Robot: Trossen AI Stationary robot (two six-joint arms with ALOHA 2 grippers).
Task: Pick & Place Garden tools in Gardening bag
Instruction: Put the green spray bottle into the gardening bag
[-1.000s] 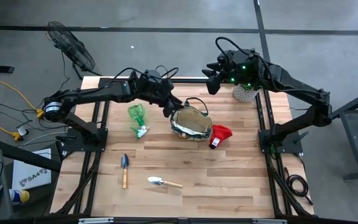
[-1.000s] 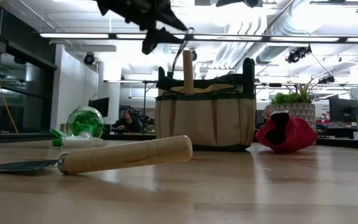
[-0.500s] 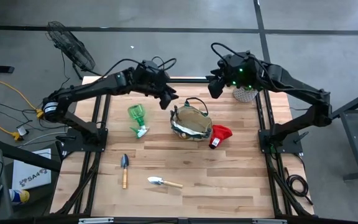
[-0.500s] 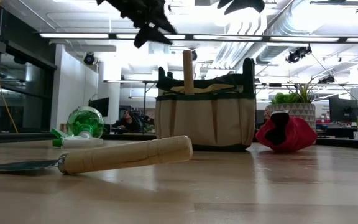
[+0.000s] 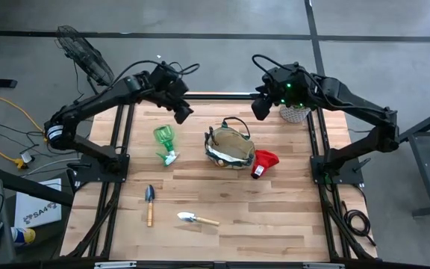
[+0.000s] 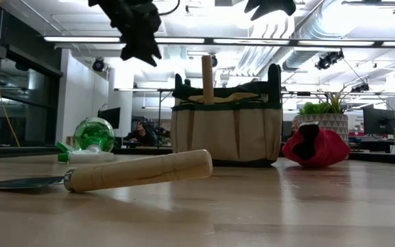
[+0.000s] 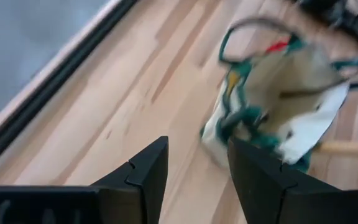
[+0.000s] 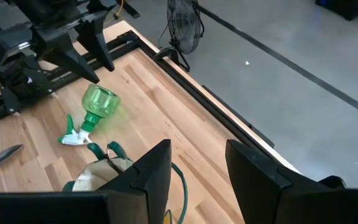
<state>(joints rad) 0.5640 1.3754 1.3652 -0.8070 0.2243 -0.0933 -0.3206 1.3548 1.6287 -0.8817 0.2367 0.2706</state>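
Observation:
The tan gardening bag (image 5: 228, 147) stands upright on its base mid-table, and a wooden handle (image 6: 207, 79) sticks up out of it. The green spray bottle (image 5: 165, 143) lies on its side to the bag's left. The red item (image 5: 263, 162) lies to its right. Two wooden-handled trowels (image 5: 149, 203) (image 5: 196, 219) lie flat nearer the front edge. My left gripper (image 5: 181, 113) is open and empty, high above the table, far-left of the bag. My right gripper (image 5: 260, 108) is open and empty, high beyond the bag's far-right side.
The succulent in a pale pot (image 5: 295, 112) stands at the far right corner, under my right arm. Black frame rails run along the table's left, right and far edges. Bare wood lies between the bag and the trowels.
My left gripper has drawn away from the bag's left rim, toward the table's far left, and stays open. A thin loop that stood up over the bag beneath it in the low view no longer shows. My right gripper has shifted slightly toward the bag.

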